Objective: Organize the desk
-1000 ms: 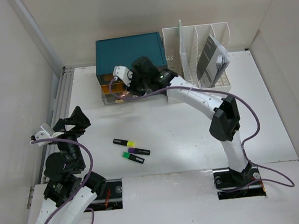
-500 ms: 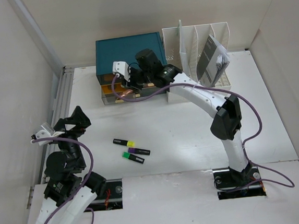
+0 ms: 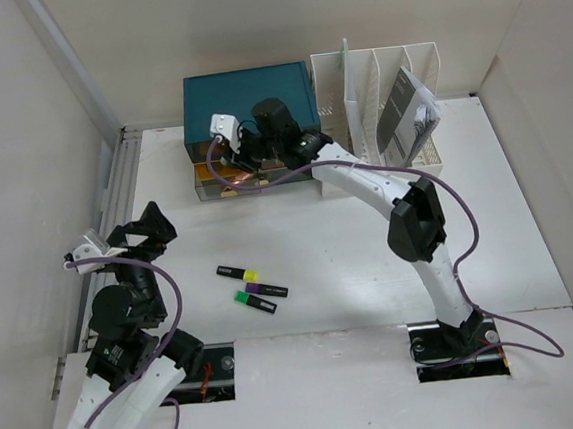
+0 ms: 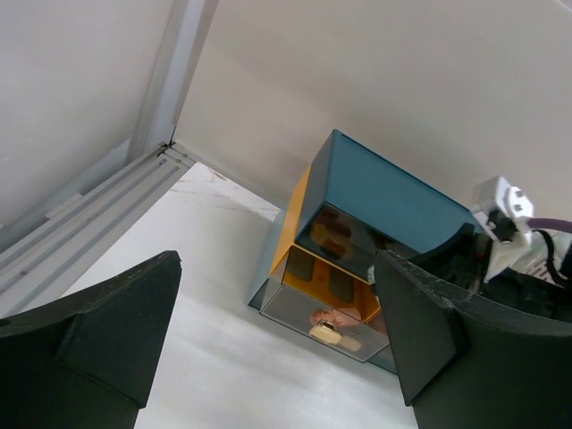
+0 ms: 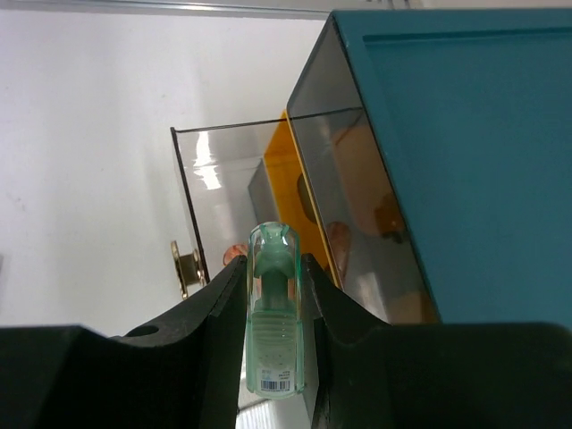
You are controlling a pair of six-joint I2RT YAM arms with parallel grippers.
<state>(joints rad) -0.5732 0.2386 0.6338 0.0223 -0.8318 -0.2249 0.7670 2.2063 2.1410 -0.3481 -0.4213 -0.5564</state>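
The right gripper (image 5: 273, 286) pinches a clear green stick (image 5: 273, 344), maybe a pen, over the open see-through drawer (image 5: 228, 179) of the teal box (image 3: 246, 98). The box sits at the back of the white desk (image 3: 351, 259). The left gripper (image 4: 273, 335) hangs over the desk's left side, its jaws spread wide and holding nothing.

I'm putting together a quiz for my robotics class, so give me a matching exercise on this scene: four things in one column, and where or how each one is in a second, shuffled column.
1. right claw
2. left claw
3. highlighters
4. booklet

A. standing in the white file rack
B. open, holding nothing
C. shut on a clear green tube, beside the teal drawer box
D. lying on the desk

Pairs: 1-C, 2-B, 3-D, 4-A
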